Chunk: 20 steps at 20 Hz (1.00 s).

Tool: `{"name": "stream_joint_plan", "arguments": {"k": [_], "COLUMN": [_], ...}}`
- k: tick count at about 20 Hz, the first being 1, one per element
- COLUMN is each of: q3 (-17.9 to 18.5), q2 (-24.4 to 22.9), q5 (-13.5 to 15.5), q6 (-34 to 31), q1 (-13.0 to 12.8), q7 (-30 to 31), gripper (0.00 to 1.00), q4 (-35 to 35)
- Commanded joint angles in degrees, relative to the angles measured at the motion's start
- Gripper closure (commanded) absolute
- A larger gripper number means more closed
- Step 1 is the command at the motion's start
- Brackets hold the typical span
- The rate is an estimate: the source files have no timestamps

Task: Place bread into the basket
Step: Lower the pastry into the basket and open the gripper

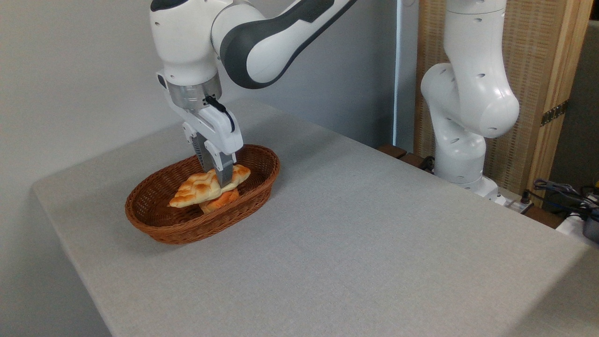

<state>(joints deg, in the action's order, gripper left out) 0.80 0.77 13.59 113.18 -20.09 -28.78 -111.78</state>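
The gripper (218, 175) is opening around the middle of the braided loaf (201, 187), inside the wicker basket (187, 229), above a bun (220, 201). The loaf seems light, stiff; the narrow middle suits holding.

Basket (187, 224) sat near the table's (374, 243) left edge, toward the far left corner. Bread (199, 187) lay inside it, on top of a bun (220, 201). Gripper (219, 180) hung directly over the bread's middle.
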Motion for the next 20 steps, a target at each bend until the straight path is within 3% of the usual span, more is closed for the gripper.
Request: {"name": "stream_joint_plan", "arguments": {"k": [1, 11, 14, 20], "q3": [-0.01, 0.78, 2.79, 9.64], "q2": [0.03, -0.85, -2.25, -3.66], "q5": [0.03, -0.14, -5.05, -10.95], "q6": [0.37, 0.29, 0.29, -0.15], "q1": [-0.04, 0.40, 0.49, 0.49], "q7": [0.31, 0.22, 0.22, -0.04], "gripper": [0.00, 0.00, 0.00, 0.00], "q4": [0.69, 2.27, 2.71, 2.71]}}
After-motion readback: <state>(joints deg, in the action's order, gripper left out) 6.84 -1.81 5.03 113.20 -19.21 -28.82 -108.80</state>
